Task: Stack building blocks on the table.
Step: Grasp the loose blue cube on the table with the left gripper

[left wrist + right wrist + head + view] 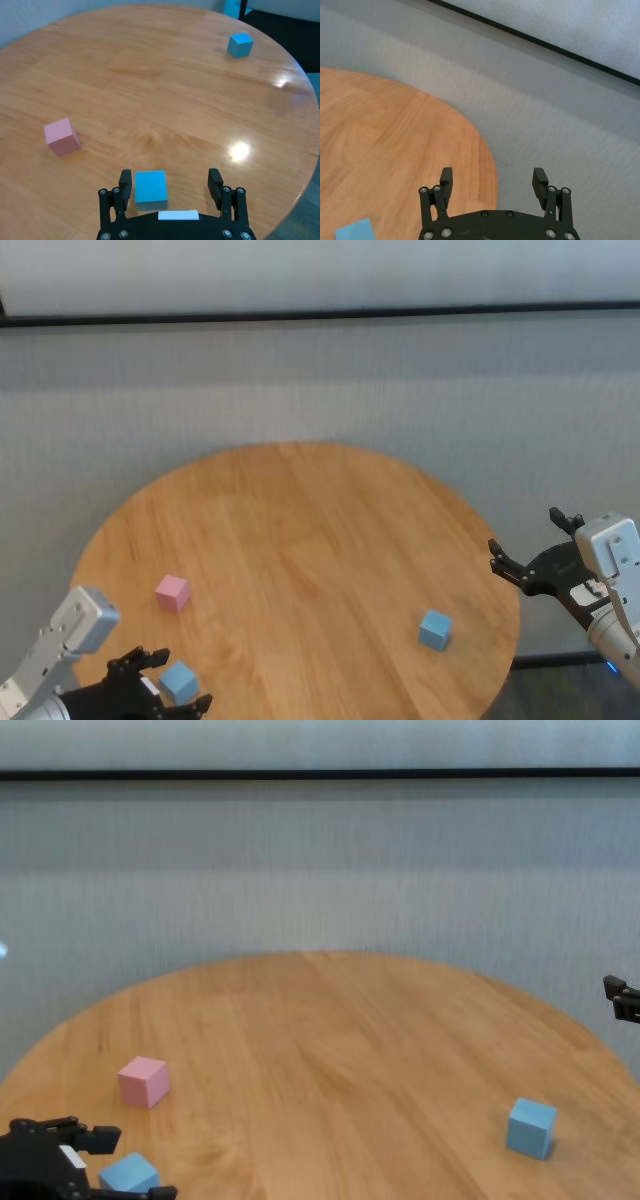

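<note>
Low at the near left edge of the table, the left gripper has its two black fingers spread wide on either side of one light blue block. That block sits between the fingers, closer to one of them than the other, with a clear gap on the wider side; it rests on the wood and nothing grips it. It lies flat on one face, turned slightly so its edges run a little askew to the fingers. Being a cube, it has no long axis.

Just beyond this gripper and a little to its left stands the pink block, also flat on the table and turned a bit on its base, apart from the blue one. One finger of the gripper lies between the two.

Far across from the left gripper, toward the right rim, sits the second light blue block, alone and upright, well apart from the others.

From the lower left corner of the head view, the left arm reaches in low over the table edge, its grey wrist behind the gripper.

Off the right side of the table, the right gripper hangs past the rim with its fingers wide apart and nothing between them, the second blue block nearest to it.
</note>
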